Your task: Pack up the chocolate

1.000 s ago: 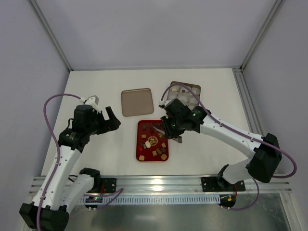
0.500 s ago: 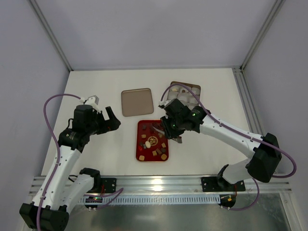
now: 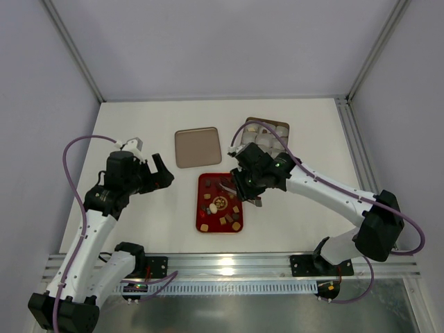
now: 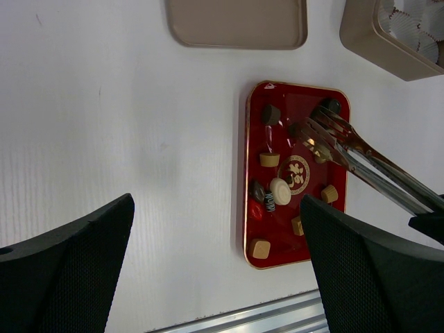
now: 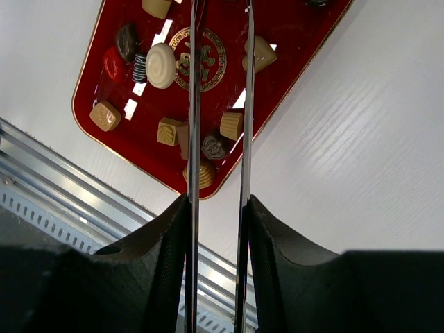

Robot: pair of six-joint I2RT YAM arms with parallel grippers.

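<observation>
I see the chocolate (image 4: 280,191) lying in little pieces on the red tray (image 4: 298,97), near the front of the white table (image 3: 139,125). There are brown ones, tan ones and one round whitish one. The right gripper (image 5: 218,208) is pressed tight on a pair of metal tongs (image 4: 347,149), with one finger on each side. The tongs reach over the far end of the tray, right by a dark piece (I cannot tell if they are pinching it). The left gripper (image 4: 216,202) hangs over the table just left of the tray, with its fingers spread wide. Behind the tray sit a flat tan lid (image 3: 198,147) and a tan box (image 3: 277,123) with white paper cups (image 3: 263,137) inside.
</observation>
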